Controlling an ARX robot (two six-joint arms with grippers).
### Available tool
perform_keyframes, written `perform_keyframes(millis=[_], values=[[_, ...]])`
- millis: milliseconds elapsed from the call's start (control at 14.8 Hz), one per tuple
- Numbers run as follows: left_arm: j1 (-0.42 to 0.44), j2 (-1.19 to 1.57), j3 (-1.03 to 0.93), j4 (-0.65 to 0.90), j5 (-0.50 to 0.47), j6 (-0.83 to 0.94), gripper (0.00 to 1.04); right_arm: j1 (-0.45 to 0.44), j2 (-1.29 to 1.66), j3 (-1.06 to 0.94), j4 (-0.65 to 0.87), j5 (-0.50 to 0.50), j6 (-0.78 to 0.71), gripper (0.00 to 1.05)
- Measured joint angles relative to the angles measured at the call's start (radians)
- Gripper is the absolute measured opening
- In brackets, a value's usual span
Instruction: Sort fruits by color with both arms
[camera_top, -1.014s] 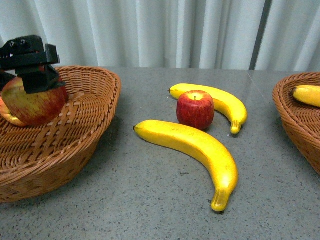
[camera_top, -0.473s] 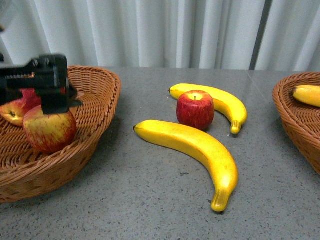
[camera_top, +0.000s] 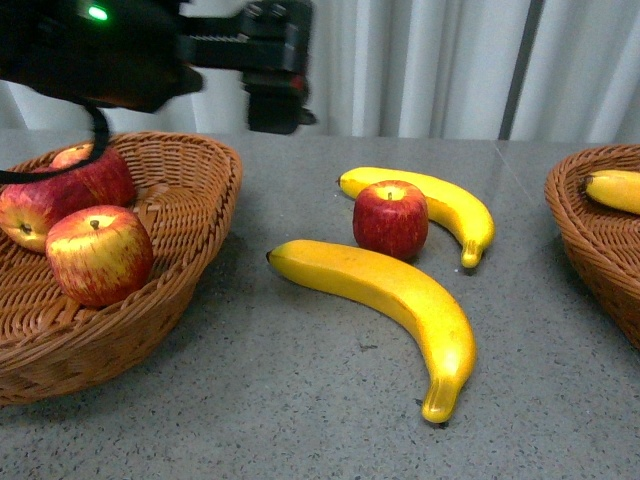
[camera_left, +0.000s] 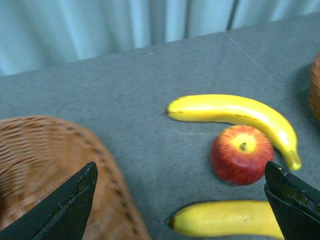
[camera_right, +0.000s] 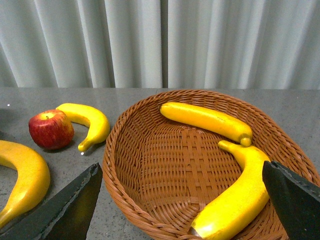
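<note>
While three apples (camera_top: 98, 255) sit in the left basket (camera_top: 225, 185) at the frame's left and two bananas (camera_right: 205, 120) rest in the right basket (camera_right: 111, 150), I'd call it past halfway: one red apple (camera_top: 390, 218) and two loose bananas (camera_top: 385, 290) lie mid-frame, unsorted. The left gripper (camera_top: 274, 100) hangs upper left, jaws wide apart and empty, and the right gripper (camera_right: 181, 170) is likewise spread, holding nothing. Grey speckled tabletop (camera_top: 250, 400) underneath, pale pleated curtain (camera_top: 430, 60) behind.
</note>
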Motion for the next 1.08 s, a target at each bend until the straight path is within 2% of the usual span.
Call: perform_keyframes(millis=[338,473,676,743,946,1081], values=[[-0.108,0.274,0.244,-0.038,0.079,0.134,0.98,0.000,0.000,0.000,0.000,0.000,0.000,0.98],[-0.112,0.449,0.396,-0.067,0.107,0.143,0.98,0.000,0.000,0.000,0.000,0.000,0.000,0.98],[-0.100,0.554,0.441,-0.104,0.127,0.132,0.98,0.000,0.000,0.000,0.000,0.000,0.000,0.98],[-0.095,0.562,0.441,-0.100,0.137,0.130,0.96,0.000,0.000,0.000,0.000,0.000,0.000,0.98],[-0.091,0.567,0.443,-0.081,0.152,0.116,0.71,0.000,0.000,0.000,0.000,0.000,0.000,0.98],[-0.091,0.567,0.443,-0.075,0.151,0.113,0.66,0.000,0.000,0.000,0.000,0.000,0.000,0.98]])
